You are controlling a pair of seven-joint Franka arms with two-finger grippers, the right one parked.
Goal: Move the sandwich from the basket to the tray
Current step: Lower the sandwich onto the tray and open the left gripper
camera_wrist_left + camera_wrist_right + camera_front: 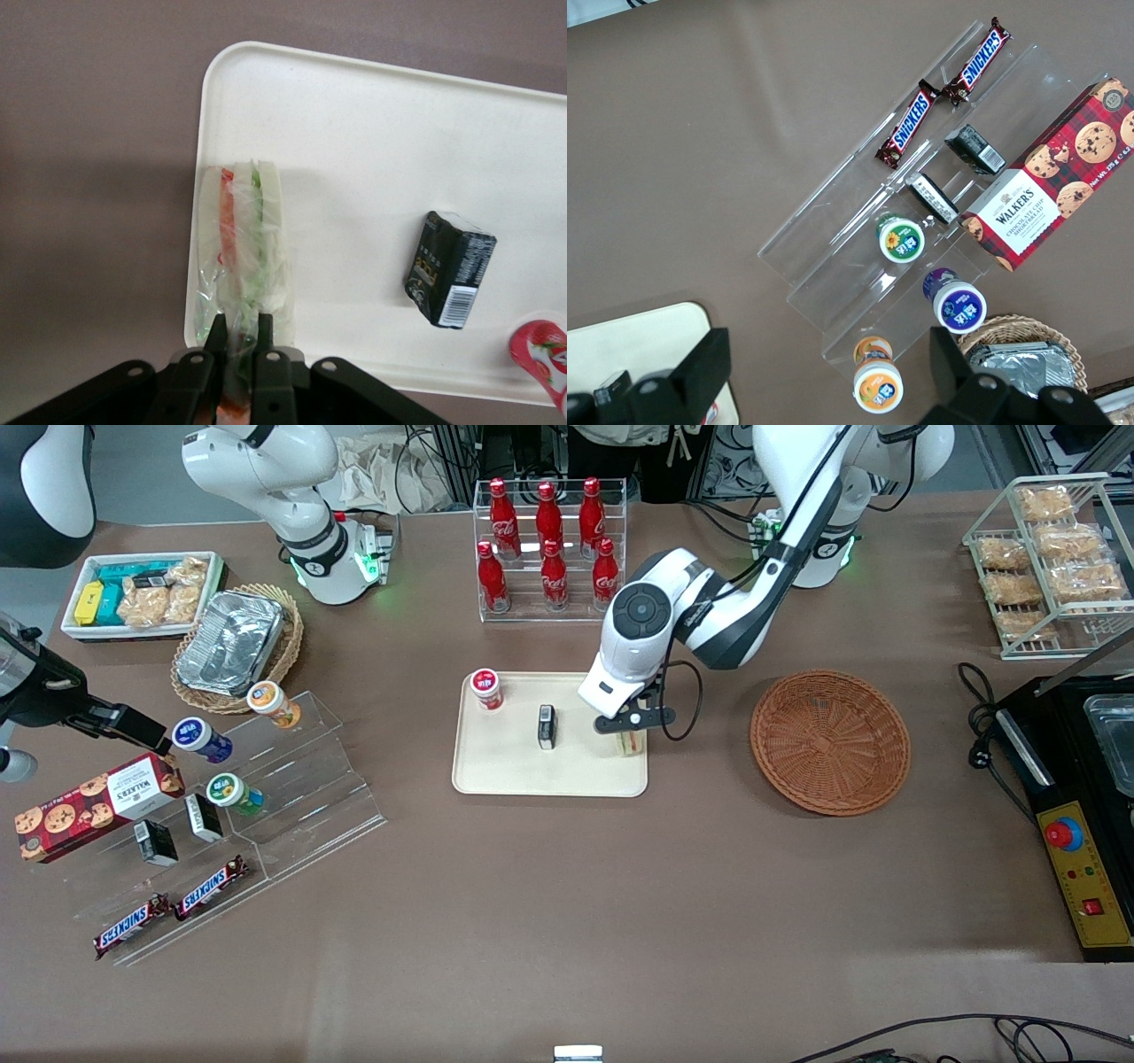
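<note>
The sandwich (244, 239), a wrapped wedge of pale bread with red and green layers, stands on the cream tray (372, 142) at its edge nearest the basket; it also shows in the front view (631, 741). My left gripper (239, 332) is shut on the sandwich's wrapped end, one finger on each side. In the front view the gripper (633, 724) is over the tray (505, 775) corner. The reddish-brown wicker basket (830, 741) lies empty beside the tray, toward the working arm's end.
On the tray stand a small black carton (547, 726) and a red-lidded cup (485, 688). A rack of red cola bottles (549, 549) is farther from the camera. A clear stepped display (266, 797) with snacks lies toward the parked arm's end.
</note>
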